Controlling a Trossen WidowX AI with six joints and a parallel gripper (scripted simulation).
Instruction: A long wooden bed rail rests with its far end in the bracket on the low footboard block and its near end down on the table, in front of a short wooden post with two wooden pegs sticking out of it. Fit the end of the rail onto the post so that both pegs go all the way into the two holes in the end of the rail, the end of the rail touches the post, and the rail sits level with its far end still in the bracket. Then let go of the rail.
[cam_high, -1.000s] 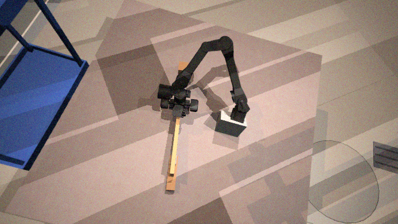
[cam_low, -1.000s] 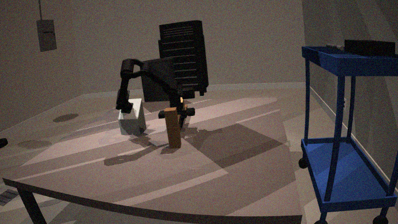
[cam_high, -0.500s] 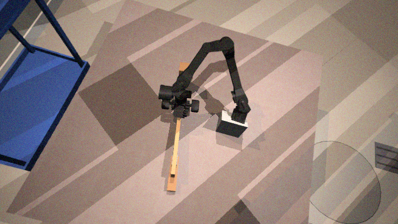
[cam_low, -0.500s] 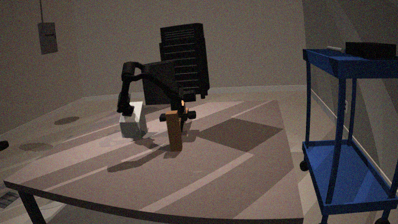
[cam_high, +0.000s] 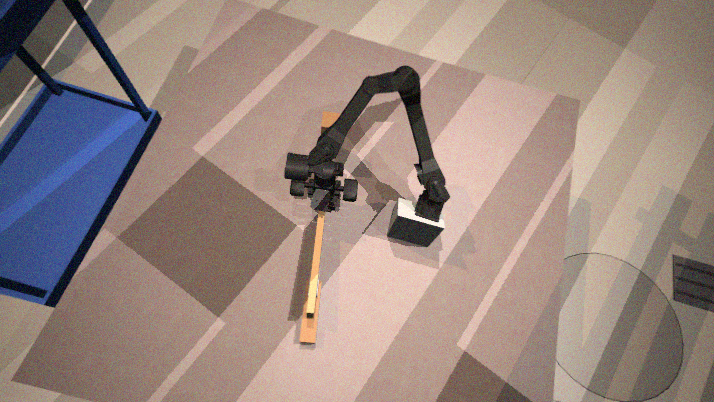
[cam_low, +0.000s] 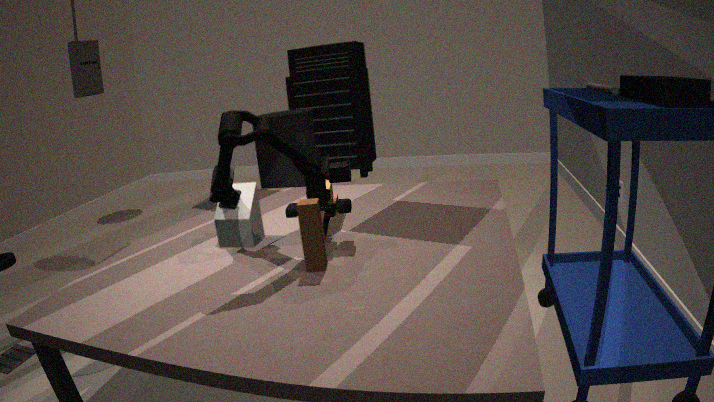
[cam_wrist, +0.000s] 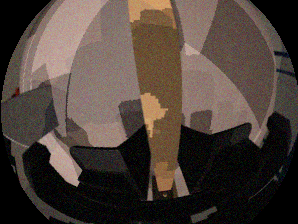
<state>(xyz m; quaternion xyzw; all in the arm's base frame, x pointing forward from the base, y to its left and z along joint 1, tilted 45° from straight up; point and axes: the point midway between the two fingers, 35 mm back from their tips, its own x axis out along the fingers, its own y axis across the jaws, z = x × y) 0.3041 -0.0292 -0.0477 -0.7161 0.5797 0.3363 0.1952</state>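
1. Nearest in the exterior view, just below centre, the post (cam_high: 329, 119) (cam_low: 312, 237) stands upright on the worktop (cam_high: 450, 280) (cam_low: 400, 300) (cam_wrist: 100, 75). I can't see its pegs or the holes, so a small height or sideways error could jam the rail end against the peg tips.
2. Just behind it, the gripper (cam_high: 326, 200) (cam_low: 322, 207) (cam_wrist: 157, 124) is closed on the rail near the post end. If a peg catches, pushing harder could make the rail slip or pivot between the fingers.
3. The rail (cam_high: 317, 245) (cam_low: 328, 185) (cam_wrist: 157, 65) runs from under the gripper to the lower middle of the top view. If I leave it pitched, I expect the pegs to bind partway; letting go then could drop that end.
4. Farthest off, the rail's other end lies over the footboard block (cam_high: 308, 336). Lifting too high or pulling toward the post too far could unseat it from the bracket.
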